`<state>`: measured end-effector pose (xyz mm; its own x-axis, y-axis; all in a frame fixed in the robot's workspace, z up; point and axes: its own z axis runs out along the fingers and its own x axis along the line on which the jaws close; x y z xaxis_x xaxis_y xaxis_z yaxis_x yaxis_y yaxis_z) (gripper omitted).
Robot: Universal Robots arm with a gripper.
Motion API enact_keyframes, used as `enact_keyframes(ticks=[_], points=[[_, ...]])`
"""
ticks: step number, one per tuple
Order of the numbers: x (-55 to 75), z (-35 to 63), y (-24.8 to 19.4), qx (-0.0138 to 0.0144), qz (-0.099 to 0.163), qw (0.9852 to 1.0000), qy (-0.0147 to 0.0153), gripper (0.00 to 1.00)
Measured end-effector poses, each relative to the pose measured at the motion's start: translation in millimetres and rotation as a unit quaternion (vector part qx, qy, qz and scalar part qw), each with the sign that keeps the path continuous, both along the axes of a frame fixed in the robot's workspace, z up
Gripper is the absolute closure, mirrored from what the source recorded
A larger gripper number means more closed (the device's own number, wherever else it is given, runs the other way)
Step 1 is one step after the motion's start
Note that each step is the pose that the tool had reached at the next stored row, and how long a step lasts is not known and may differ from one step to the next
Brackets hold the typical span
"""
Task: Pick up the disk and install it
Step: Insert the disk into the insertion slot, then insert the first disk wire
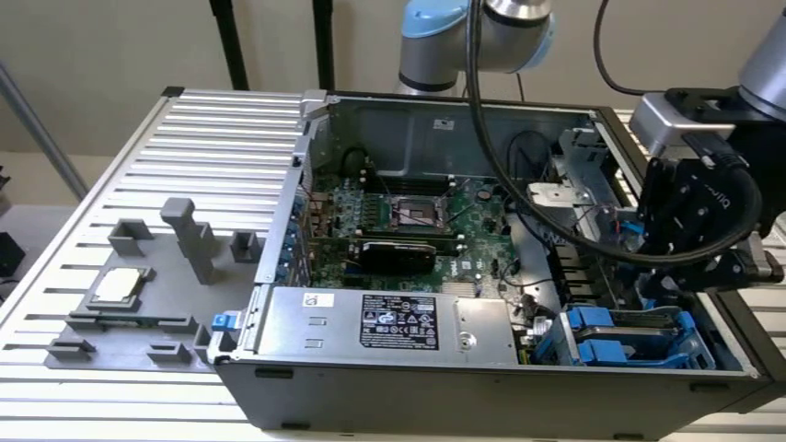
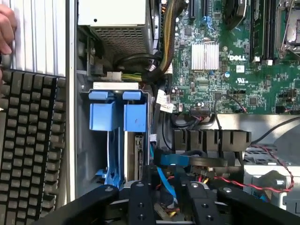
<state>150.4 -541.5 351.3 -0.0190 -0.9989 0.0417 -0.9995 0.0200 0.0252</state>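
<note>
I see a slatted metal worktop [image 1: 147, 166] carrying an open computer case [image 1: 491, 396], which lies on its side with its insides facing up. My arm [image 1: 479, 37] reaches over the case from the far side. Inside, a silver power supply [image 1: 393, 320] with a black label lies along the near wall, beside the green motherboard [image 1: 406, 216]. The gripper [image 2: 165, 190] hangs over the drive bay in the case's corner at the exterior view's right. Its jaws stand apart and hold nothing (cables show through the gap). The disk [image 2: 104, 117], in blue carrier rails, sits down in that bay, near the jaws but not touched by them. In the wrist view a black keyboard [image 2: 28, 150] lies outside the case wall, with a person's hand [image 2: 5, 28] near its end. A small square chip [image 1: 117, 285] rests on a grey fixture [image 1: 135, 322] at the exterior view's left.
</note>
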Motion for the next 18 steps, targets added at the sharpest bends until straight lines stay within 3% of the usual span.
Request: enact_keyframes(ticks=[4, 10, 13, 15, 18], points=[[-2.9, 0.0, -2.2, 0.0000, 0.000, 1.0000, 0.0000, 0.00], [-1.8, 0.0, -22.2, 0.0001, 0.000, 1.0000, 0.0002, 0.00], [1.9, -0.1, -30.1, 0.0005, 0.000, 1.0000, 0.0003, 0.00], [6.3, 0.1, -32.3, 0.0013, 0.000, 1.0000, 0.0003, 0.00], [12.8, 0.1, -33.5, 0.0046, 0.001, 1.0000, 0.0004, 0.00]])
